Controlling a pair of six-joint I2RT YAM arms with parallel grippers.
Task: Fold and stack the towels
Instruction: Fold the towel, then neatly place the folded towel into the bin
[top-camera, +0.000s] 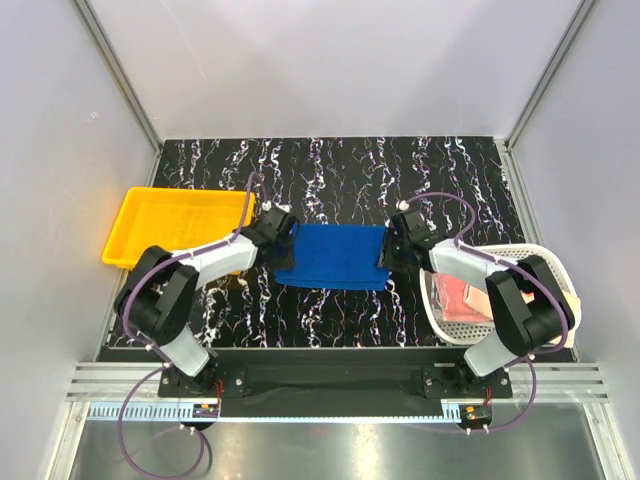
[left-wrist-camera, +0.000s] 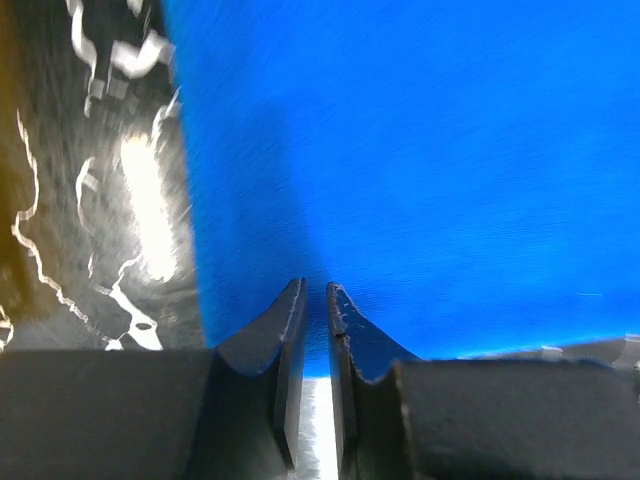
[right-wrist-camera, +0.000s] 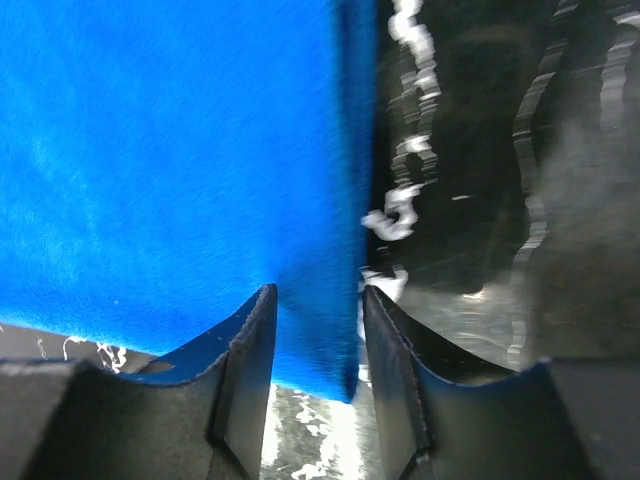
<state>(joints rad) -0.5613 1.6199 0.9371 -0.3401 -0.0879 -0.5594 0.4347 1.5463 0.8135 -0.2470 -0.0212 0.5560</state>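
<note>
A royal blue towel (top-camera: 335, 256) lies flat and folded on the black marbled table, midway between the two arms. My left gripper (top-camera: 289, 243) hovers at its left edge. In the left wrist view its fingers stand a narrow gap apart over the blue towel (left-wrist-camera: 420, 150), and the gripper (left-wrist-camera: 315, 290) clamps nothing. My right gripper (top-camera: 386, 256) is at the towel's right edge. Its jaws are wider apart, and this gripper (right-wrist-camera: 318, 292) straddles the edge of the towel (right-wrist-camera: 170, 150) without pinching it. A pink towel (top-camera: 465, 298) lies in the basket.
A yellow plastic tray (top-camera: 175, 225) sits at the left of the table. A white mesh basket (top-camera: 545, 262) stands at the right, close beside the right arm. Grey walls and metal rails enclose the table.
</note>
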